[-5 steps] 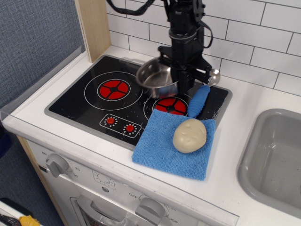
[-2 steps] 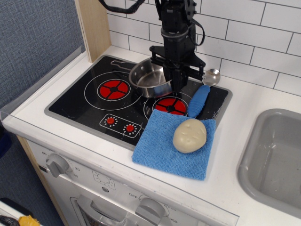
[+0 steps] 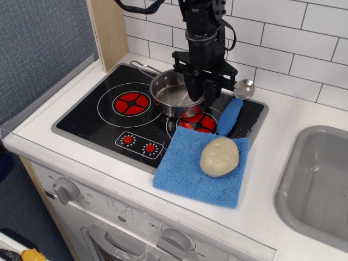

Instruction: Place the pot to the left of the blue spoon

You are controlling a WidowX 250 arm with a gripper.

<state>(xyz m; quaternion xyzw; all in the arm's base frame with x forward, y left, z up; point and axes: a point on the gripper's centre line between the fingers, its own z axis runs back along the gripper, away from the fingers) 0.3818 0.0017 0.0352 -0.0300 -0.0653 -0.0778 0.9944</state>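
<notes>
Arm vertical, gripper [image 3: 197, 97] clasping pot [image 3: 173, 93] rim

Silver pot [image 3: 173, 95]; bright-blue-handled spoon [image 3: 230, 115]; blue cloth [image 3: 201, 166]; red burners [image 3: 131, 101].

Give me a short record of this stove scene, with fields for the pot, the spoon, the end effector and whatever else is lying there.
pot: steel saucepan on the cooktop, wire handle pointing back-left
blue spoon: right of the pot, bowl toward the tiled wall
end effector: at the pot's right rim, seemingly gripping it
cloth: blue square at the cooktop's front right
on cloth: beige rounded object
sink: far right
</notes>
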